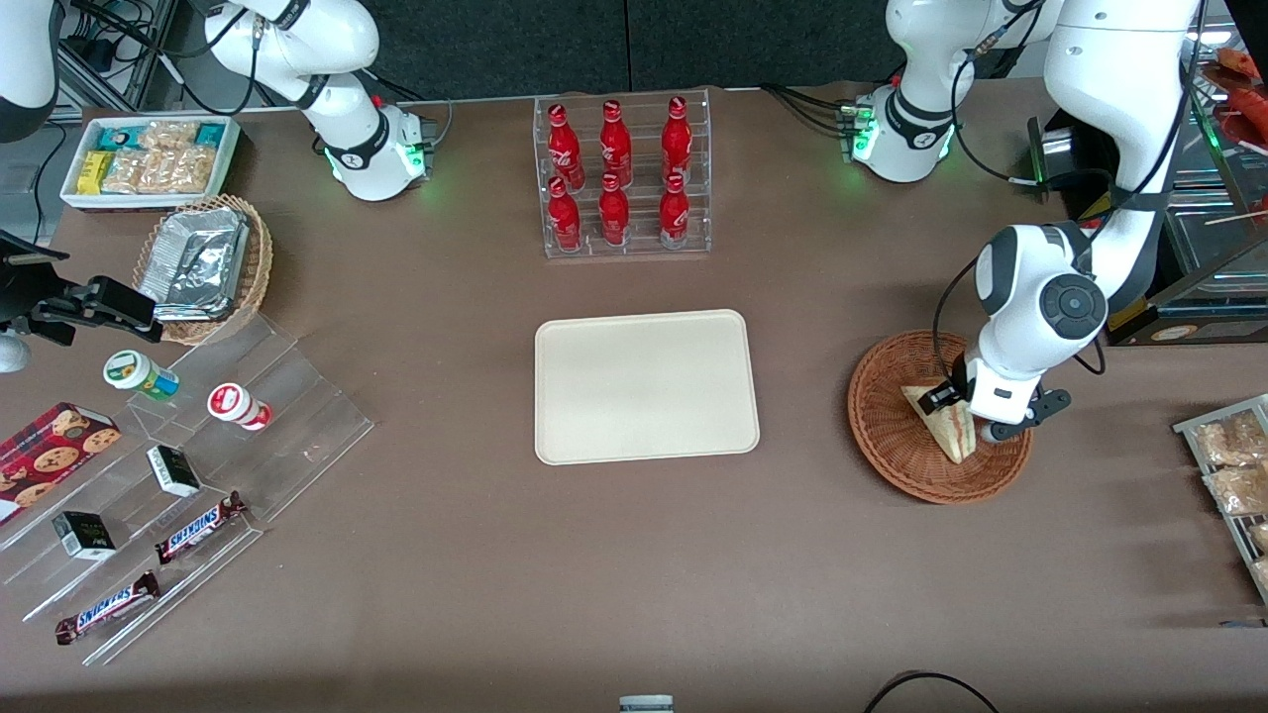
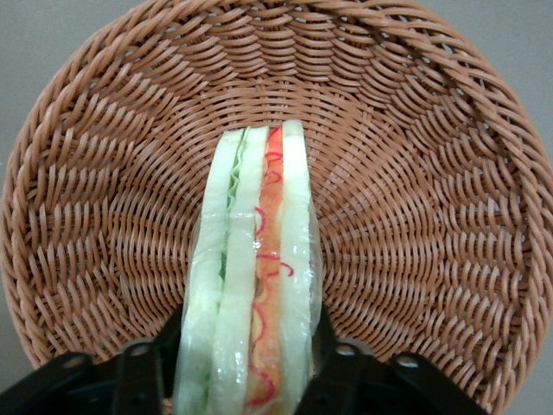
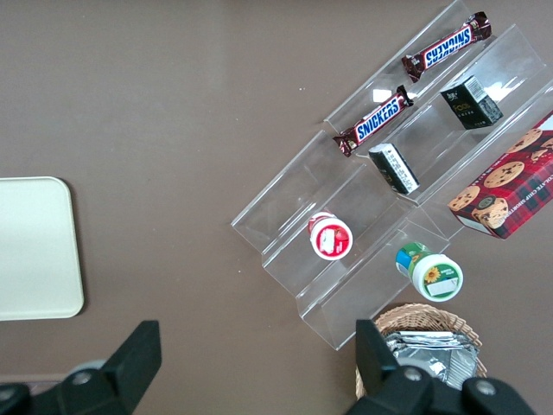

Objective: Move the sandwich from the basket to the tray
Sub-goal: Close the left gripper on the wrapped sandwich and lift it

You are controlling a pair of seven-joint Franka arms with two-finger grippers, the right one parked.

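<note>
Straddling the layered sandwich [image 2: 251, 285] in the basket [image 2: 415, 173], gripper [image 1: 963, 416].

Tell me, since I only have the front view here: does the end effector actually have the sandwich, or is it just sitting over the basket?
Observer: The left wrist view shows the end effector with a finger on each side of the sandwich, closed on it.
Operator: Which way is the wedge turned?
Observer: On edge, the red and green filling facing the wrist camera.
Operator: Anything else in the basket?
Observer: No, only bare weave shows around it in the basket.
</note>
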